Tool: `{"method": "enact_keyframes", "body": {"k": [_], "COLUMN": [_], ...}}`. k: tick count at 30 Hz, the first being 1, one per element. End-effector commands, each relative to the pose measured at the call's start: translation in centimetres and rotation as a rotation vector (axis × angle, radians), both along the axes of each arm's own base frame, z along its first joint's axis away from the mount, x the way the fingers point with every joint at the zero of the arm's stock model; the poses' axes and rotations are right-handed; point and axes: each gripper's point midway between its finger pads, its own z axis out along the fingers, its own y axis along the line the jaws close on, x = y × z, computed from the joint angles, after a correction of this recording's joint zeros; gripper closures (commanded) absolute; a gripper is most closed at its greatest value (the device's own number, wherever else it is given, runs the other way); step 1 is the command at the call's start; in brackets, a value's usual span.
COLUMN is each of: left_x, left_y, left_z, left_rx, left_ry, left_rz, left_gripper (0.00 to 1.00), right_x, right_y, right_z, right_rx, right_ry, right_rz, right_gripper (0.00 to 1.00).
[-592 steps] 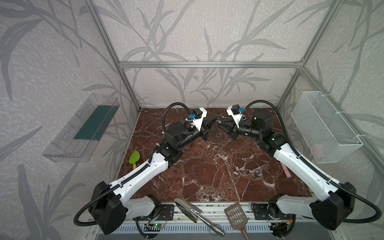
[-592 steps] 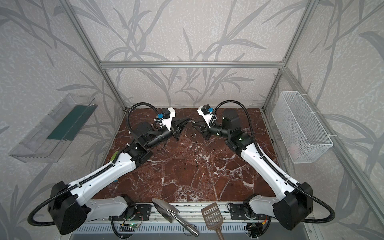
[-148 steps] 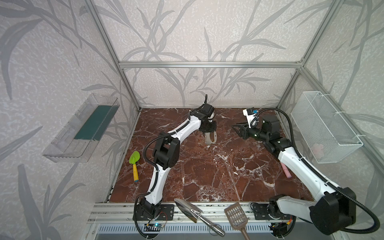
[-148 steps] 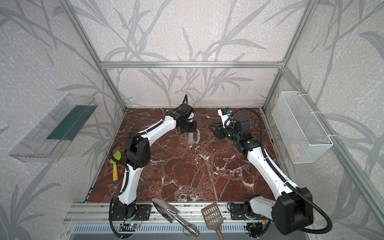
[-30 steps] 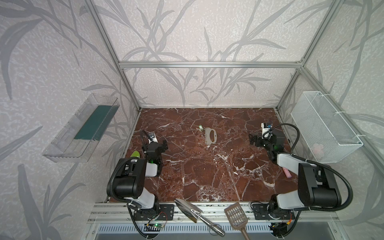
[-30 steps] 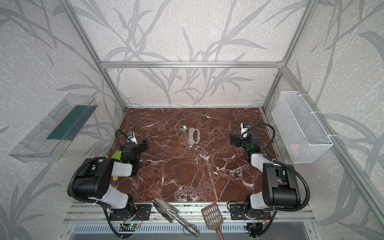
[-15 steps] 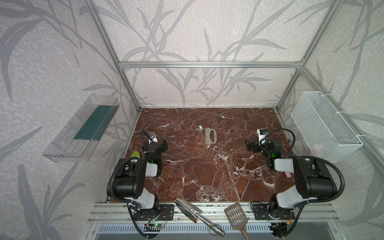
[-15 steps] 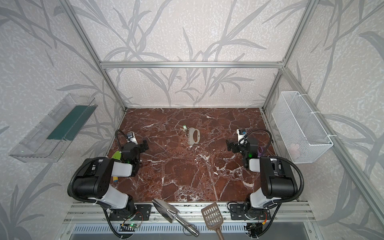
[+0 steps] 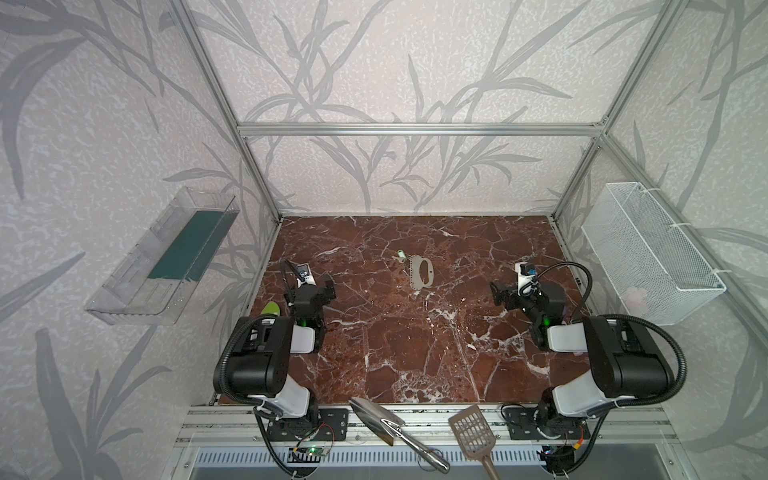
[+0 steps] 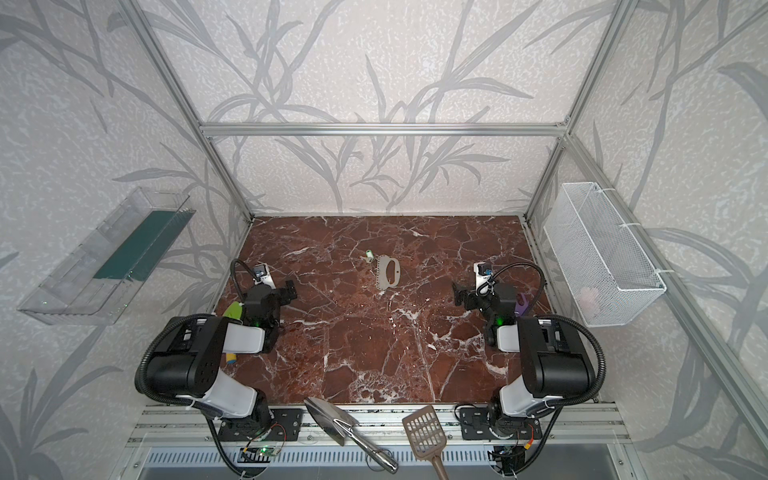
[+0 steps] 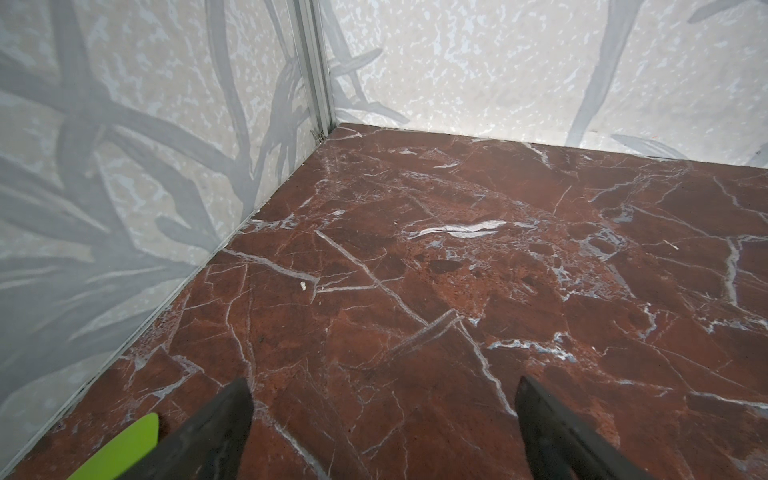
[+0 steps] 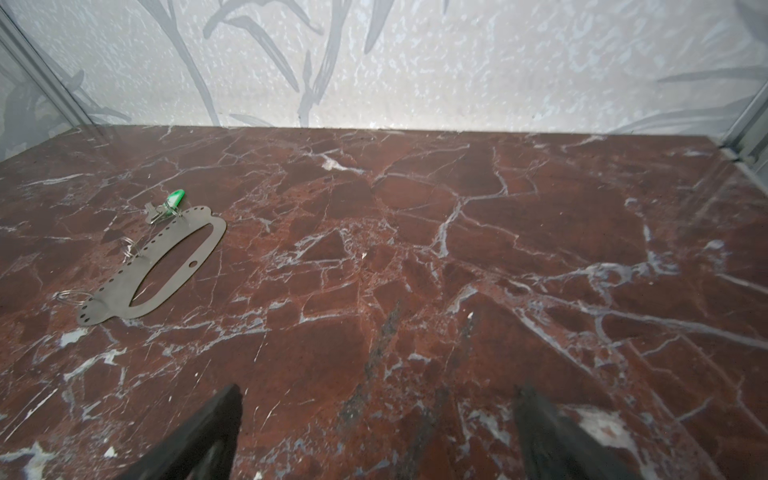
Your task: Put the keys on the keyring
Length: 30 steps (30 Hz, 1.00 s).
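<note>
We find the left arm [image 9: 266,361] and the right arm [image 9: 623,361] built alike: large matte black joint housings alternate with glossy white link shells [image 9: 302,337]. A black corrugated cable conduit [image 9: 681,365] curves out of each shoulder housing, and a thinner black cable [image 9: 589,286] runs to the white wrist camera mount [image 9: 524,275]. We note a green indicator light [image 9: 304,322] on each forearm joint. Each base stands on a black mounting plate [image 9: 334,424] with exposed wiring below it. The left gripper [image 11: 382,380] and the right gripper [image 12: 376,386] carry matte black fingers [image 11: 216,428] that taper to blunt wedges.
</note>
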Motion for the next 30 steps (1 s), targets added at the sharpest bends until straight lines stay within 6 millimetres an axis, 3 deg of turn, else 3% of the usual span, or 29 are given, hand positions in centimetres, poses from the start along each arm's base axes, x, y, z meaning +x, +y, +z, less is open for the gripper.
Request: {"method": "enact_keyframes", "body": {"k": [1, 4, 8, 30], "left_x": [0.5, 0.5, 0.5, 0.5], "left_y": [0.2, 0.2, 0.2, 0.2], "left_z": [0.5, 0.5, 0.6, 0.5], "left_rx": [0.01, 0.01, 0.01, 0.011], "left_ry": [-0.014, -0.012, -0.014, -0.013], "left_rz": [0.011, 0.01, 0.011, 0.01], "left_gripper": [0.01, 0.01, 0.01, 0.01], "right_x": [0.1, 0.4, 1.3, 1.3], "right_y": [-0.5, -1.3, -0.5, -0.4], "right_z": [0.9, 0.6, 0.2, 0.2], "right_rx": [-0.026, -0.027, -0.063, -0.064], "right_ry": [-0.109, -0.069, -0.026, -0.026], "right_rz": [-0.048, -0.095, -0.076, -0.068], "right_gripper": [0.01, 0.01, 0.01, 0.01]}}
